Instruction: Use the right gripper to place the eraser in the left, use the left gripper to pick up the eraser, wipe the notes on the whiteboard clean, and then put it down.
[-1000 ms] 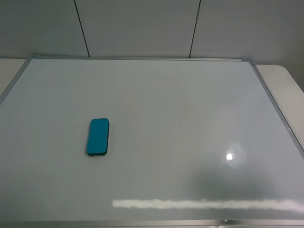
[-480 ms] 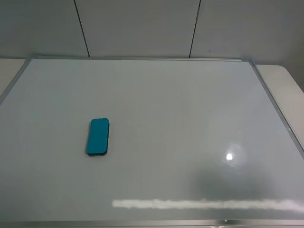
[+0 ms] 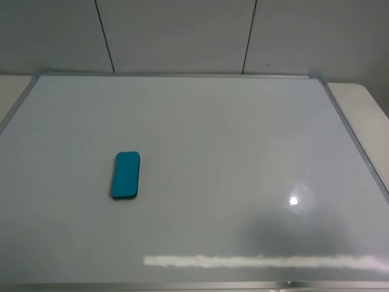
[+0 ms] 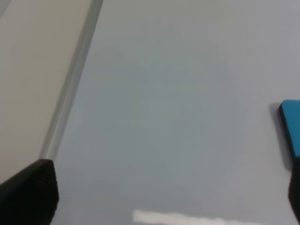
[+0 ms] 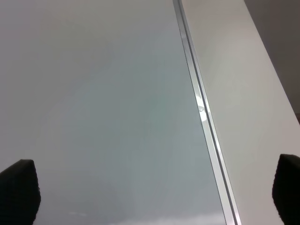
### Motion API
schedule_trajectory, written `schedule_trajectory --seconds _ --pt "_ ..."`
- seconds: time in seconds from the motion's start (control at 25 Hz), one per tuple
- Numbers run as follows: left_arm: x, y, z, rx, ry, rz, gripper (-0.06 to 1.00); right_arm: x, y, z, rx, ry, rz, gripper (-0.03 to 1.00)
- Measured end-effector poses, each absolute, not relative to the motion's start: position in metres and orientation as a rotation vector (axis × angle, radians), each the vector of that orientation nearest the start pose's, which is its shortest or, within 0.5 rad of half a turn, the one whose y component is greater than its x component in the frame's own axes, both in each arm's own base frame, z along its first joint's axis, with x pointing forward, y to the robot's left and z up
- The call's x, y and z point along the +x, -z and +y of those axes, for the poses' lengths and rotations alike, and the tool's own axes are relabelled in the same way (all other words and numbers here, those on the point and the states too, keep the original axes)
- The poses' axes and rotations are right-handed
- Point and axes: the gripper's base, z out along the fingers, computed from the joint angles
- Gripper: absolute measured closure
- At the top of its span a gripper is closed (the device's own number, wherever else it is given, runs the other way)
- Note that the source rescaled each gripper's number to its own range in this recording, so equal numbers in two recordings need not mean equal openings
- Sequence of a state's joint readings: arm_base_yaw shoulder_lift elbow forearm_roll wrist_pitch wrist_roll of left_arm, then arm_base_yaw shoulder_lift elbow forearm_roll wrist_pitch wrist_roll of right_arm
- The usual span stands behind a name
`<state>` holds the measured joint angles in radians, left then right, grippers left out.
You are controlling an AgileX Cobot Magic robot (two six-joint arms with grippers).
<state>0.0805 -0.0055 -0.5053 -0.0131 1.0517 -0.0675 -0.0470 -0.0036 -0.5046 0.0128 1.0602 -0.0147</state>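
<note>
eraser (image 3: 126,175) flat on whiteboard (image 3: 213,121), left side; both grippers spread wide, empty.

Whiteboard (image 3: 231,152) bare across centre, right and top of the frame; only obstacle is the eraser (image 3: 126,175) lying flat at left of centre, open board all round it. Low silver frame (image 3: 355,143) edges the board. Grey wall (image 3: 182,33) stands behind the top edge

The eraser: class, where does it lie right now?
In the exterior high view the eraser lies flat on the whiteboard, left of centre, nearer the board's left frame, with no gripper touching it.
</note>
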Motion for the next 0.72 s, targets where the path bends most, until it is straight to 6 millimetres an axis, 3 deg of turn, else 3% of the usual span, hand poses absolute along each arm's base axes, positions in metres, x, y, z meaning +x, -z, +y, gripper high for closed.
schedule_trajectory --seconds 0.72 --pt "-0.0059 -0.2794 -0.0014 -0.158 0.012 2.018 -0.05 -0.0059 -0.2786 0.0013 0.032 0.024 2.035 -0.03"
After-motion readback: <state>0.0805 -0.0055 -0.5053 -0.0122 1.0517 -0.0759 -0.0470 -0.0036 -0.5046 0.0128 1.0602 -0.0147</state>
